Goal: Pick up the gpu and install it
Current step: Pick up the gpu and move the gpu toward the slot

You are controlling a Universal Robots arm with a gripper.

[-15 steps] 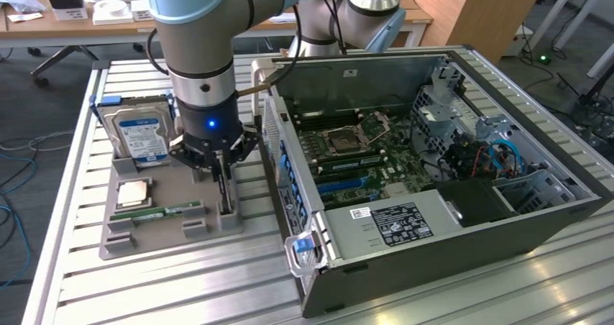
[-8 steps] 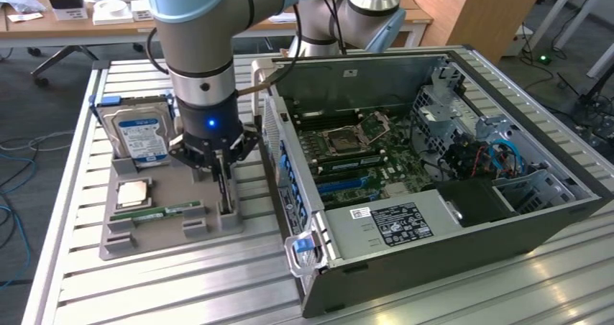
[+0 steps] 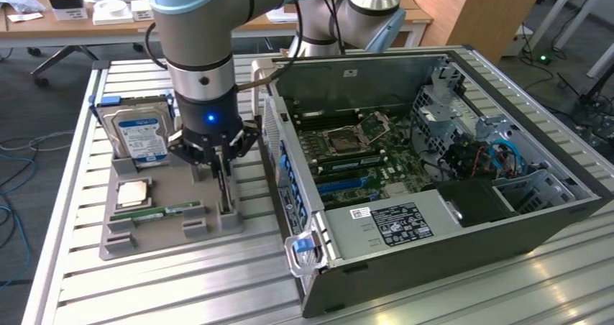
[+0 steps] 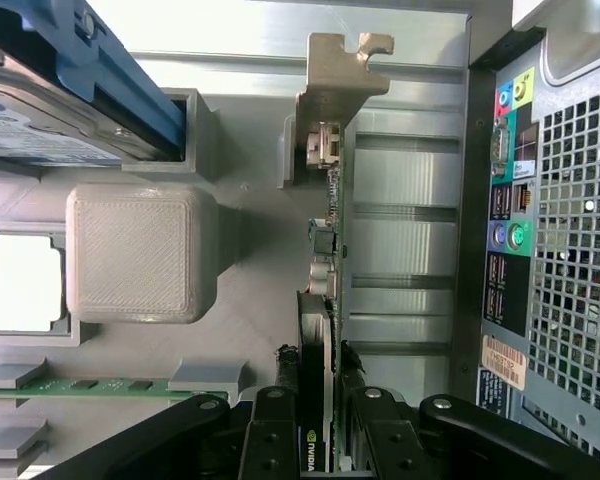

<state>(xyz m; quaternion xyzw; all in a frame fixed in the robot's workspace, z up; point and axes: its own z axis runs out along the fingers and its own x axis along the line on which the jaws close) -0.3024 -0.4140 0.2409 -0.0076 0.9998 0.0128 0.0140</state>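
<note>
Jaws pinching upright gpu (image 4: 316, 340), seated in grey tray (image 3: 163, 190)

Exterior view: even, diffuse room light from overhead, moderately bright. The slats of the surface (image 3: 537, 282) carry a soft sheen toward the exterior view's right. The computer case (image 3: 403, 145) interior reads darker than the surface around it. A blue indicator light (image 3: 210, 116) glows on the arm. Faint shadow under the arm on the grey tray (image 3: 163, 195).

Wrist view: surface blown out to near white; processor lid (image 4: 15, 280) overexposed too. The grey block (image 4: 130, 250) throws a soft shadow toward the gpu (image 4: 327, 250). The gripper (image 4: 315, 425) reads near-black.
</note>
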